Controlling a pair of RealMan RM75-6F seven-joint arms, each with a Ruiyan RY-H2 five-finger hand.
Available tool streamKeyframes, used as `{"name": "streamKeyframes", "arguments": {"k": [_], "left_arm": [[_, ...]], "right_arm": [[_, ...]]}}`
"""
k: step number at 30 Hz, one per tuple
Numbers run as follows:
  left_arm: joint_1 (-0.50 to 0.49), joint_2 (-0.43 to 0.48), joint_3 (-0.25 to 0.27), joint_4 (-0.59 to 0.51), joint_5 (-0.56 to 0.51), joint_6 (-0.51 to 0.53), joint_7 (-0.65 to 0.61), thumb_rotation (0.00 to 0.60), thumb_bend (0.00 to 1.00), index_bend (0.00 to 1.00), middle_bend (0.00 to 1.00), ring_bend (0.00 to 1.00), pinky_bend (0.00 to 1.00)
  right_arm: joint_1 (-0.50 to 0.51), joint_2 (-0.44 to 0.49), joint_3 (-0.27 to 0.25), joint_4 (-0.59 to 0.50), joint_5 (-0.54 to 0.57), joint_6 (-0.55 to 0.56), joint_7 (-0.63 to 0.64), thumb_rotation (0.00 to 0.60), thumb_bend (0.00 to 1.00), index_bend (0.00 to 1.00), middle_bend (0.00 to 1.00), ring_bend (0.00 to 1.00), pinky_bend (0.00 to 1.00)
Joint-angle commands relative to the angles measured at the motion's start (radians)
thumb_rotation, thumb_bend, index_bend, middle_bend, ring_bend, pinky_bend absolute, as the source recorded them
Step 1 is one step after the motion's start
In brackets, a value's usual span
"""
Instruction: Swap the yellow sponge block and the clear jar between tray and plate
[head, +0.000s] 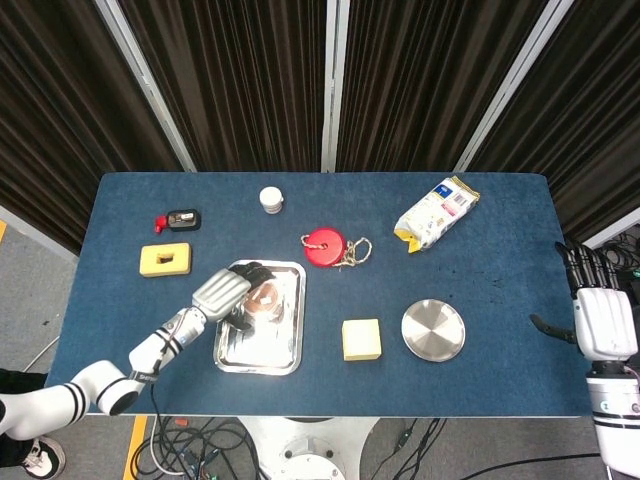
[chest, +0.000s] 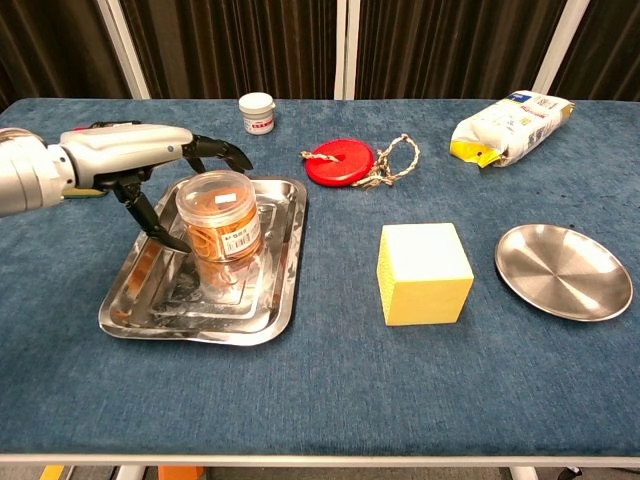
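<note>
My left hand (chest: 150, 160) hangs spread around the clear jar (chest: 219, 228), which stands upright in the tray (chest: 262, 318), gripping nothing yet. A lopsided grasp could tip the jar toward three o'clock. My right hand (head: 603, 322) idles, fingers apart, off the worktop's edge.

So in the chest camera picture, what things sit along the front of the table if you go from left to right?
Left hand → clear jar, standing in the tray → yellow sponge block → plate.
</note>
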Motion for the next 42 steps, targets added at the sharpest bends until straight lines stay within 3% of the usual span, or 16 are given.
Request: {"name": "streamKeyframes", "arguments": {"k": [1,8,14,22,35,42], "left_arm": [[-0.008,-0.008,0.005,0.010,0.013,0.013,-0.005,0.600,0.06,0.25,0.21,0.13,0.24],[-0.035,-0.033,0.012,0.043,0.017,0.014,-0.012,0.600,0.15,0.31,0.31,0.21,0.32],[-0.077,-0.073,-0.005,0.080,0.061,0.067,-0.037,0.600,0.15,0.32,0.31,0.22,0.34],[-0.185,-0.164,-0.027,0.167,0.105,0.060,-0.127,0.600,0.15,0.31,0.31,0.22,0.34],[-0.348,-0.352,-0.034,0.443,0.139,0.051,-0.304,0.600,0.15,0.31,0.31,0.22,0.34],[-0.405,-0.441,-0.009,0.608,0.146,0.043,-0.393,0.600,0.15,0.31,0.31,0.22,0.34]], "right_arm": [[-0.003,-0.002,0.002,0.008,0.003,-0.001,0.007,0.600,0.00,0.00,0.00,0.00,0.00],[-0.009,-0.006,0.006,0.019,0.001,0.001,0.014,0.600,0.00,0.00,0.00,0.00,0.00],[-0.018,-0.001,0.015,0.021,0.006,0.009,0.026,0.600,0.00,0.00,0.00,0.00,0.00],[-0.038,0.008,0.026,0.030,0.011,0.031,0.064,0.600,0.00,0.00,0.00,0.00,0.00],[-0.071,0.028,0.040,0.058,0.031,0.046,0.135,0.600,0.00,0.00,0.00,0.00,0.00],[-0.077,0.028,0.045,0.069,0.031,0.047,0.154,0.600,0.00,0.00,0.00,0.00,0.00]]}}
